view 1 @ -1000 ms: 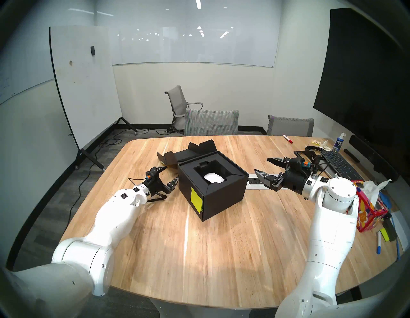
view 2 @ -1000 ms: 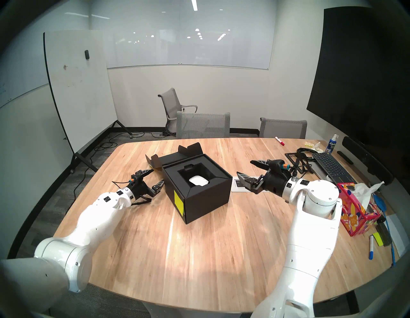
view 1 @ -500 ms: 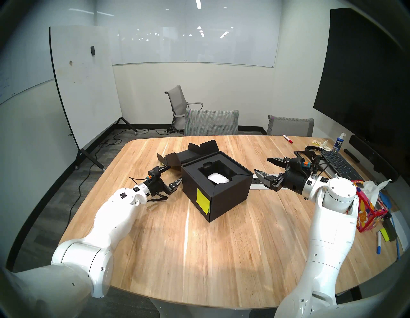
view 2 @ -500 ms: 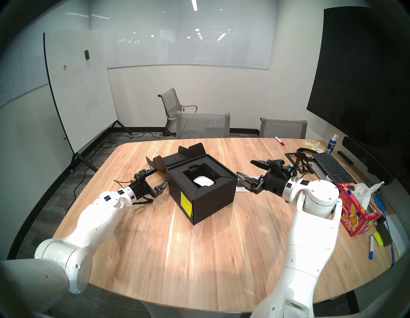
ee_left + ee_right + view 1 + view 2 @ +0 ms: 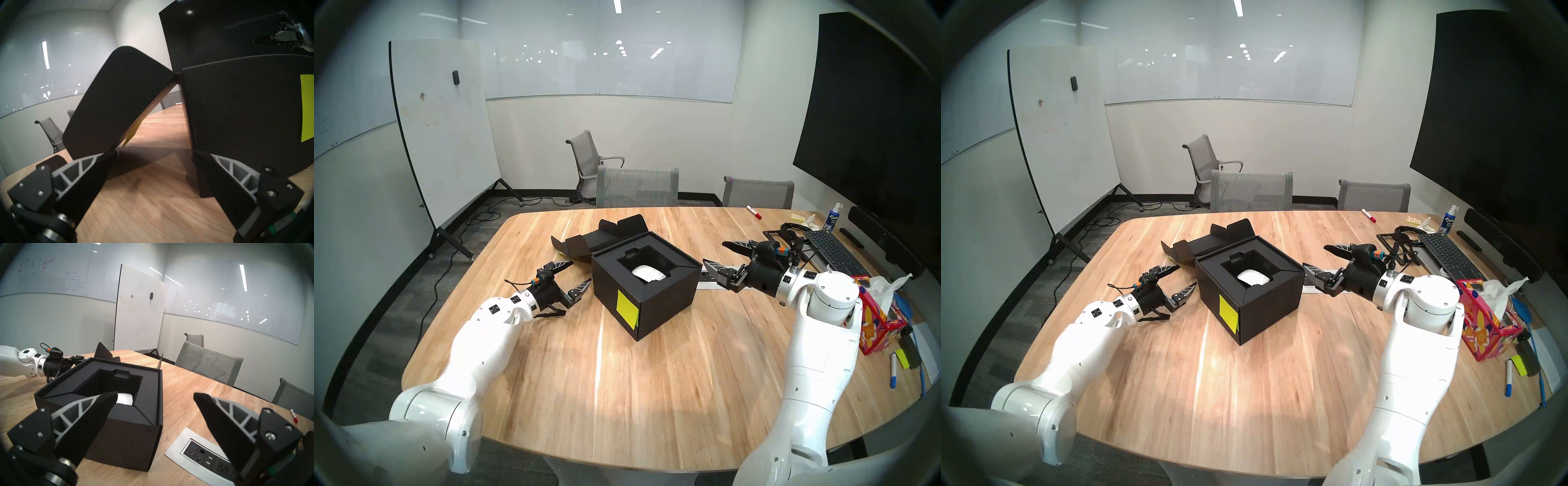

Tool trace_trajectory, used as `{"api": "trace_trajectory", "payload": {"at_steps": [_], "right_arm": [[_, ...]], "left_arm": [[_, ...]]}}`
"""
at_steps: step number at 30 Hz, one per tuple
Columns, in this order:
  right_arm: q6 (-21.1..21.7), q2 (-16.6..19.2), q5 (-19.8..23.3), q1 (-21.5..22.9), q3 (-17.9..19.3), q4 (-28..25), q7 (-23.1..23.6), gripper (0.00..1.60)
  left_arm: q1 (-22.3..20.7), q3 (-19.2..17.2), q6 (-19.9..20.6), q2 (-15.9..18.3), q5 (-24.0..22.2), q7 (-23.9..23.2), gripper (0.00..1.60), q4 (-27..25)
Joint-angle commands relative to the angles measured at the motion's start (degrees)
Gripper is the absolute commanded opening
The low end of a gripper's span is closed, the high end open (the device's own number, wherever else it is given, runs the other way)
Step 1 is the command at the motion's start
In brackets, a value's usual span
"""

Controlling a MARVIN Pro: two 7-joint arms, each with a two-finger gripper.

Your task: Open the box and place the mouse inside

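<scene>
Mouse [image 5: 648, 272] inside open box [image 5: 656, 305], tissue box [image 5: 875, 325] far right, both jaws spread, empty.

left claw [image 5: 571, 274] spread wide; right claw [image 5: 718, 254] likewise

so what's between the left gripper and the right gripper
The open black box with the white mouse in its well sits between the left gripper and right gripper, clearest in the head view.
</scene>
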Motion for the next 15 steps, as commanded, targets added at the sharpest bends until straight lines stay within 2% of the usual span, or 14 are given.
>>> {"api": "trace_trajectory", "payload": {"at_steps": [1,7,15], "right_arm": [[0.1,0.06,0.35,1.0,-0.11,-1.08,0.04,1.6],[0.06,-0.01,0.26,1.05,-0.04,-1.07,0.11,1.6],[-0.02,-0.11,0.14,1.11,0.05,-1.05,0.21,1.6]], "left_arm": [[-0.31,0.09,0.65,-0.28,1.32,2.66,1.6,-2.86],[-1.9,0.08,1.7,-1.08,3.46,6.95,1.6,-1.42],[-4.64,0.84,3.17,-2.82,5.87,9.76,1.6,0.62]]}}
